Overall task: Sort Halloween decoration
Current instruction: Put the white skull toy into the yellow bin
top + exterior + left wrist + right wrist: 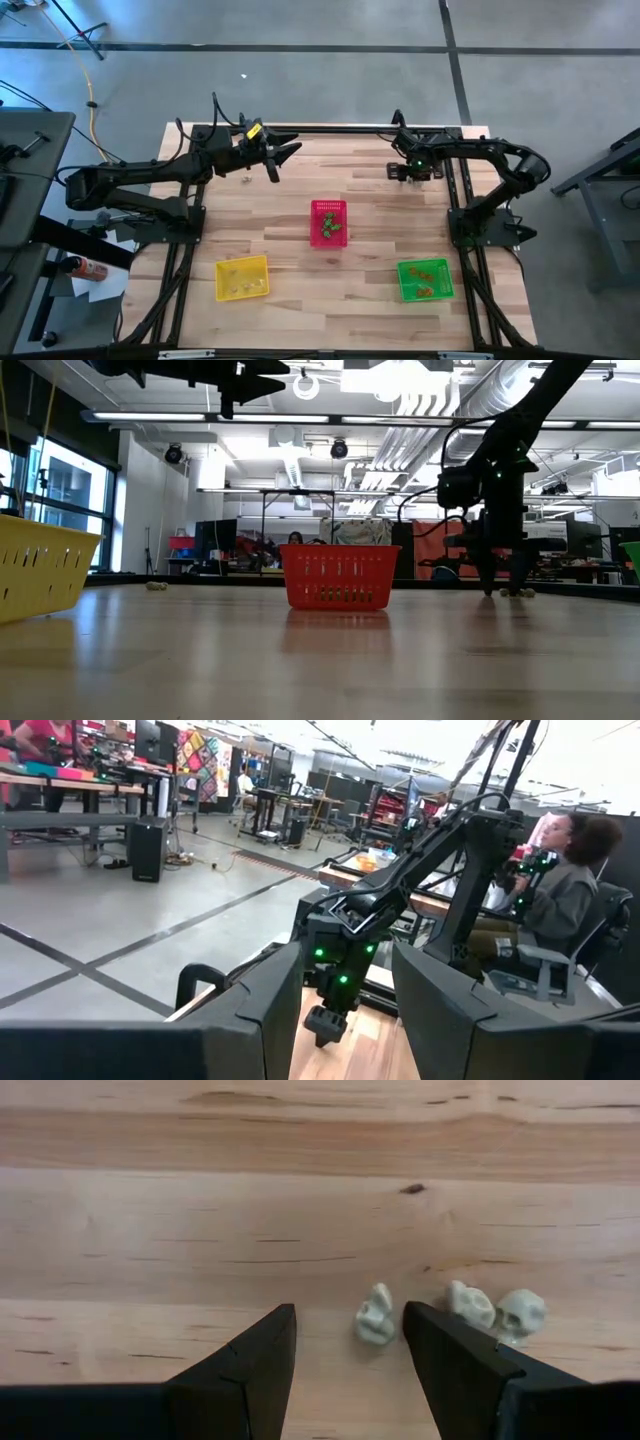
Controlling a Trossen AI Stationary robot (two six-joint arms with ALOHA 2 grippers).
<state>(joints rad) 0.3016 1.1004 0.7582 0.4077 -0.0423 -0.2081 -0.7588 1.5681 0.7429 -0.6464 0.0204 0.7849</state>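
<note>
Three yellowish skull trinkets lie on the wood near the table's far right. In the right wrist view one skull (376, 1317) lies between my right gripper's (348, 1335) open fingers, nearer one finger and touching neither. The other two skulls (497, 1310) lie just outside that finger. My right gripper (411, 172) points straight down, its fingertips at the table (499, 588). My left gripper (281, 156) is open and raised high over the far left of the table (250, 380), holding nothing (345, 1020).
The red basket (328, 222) stands mid-table with green trinkets in it. The yellow basket (242, 277) sits near the left front and the green basket (425, 279), holding orange trinkets, near the right front. Some small trinkets lie far left. A person (570, 890) sits beyond the table.
</note>
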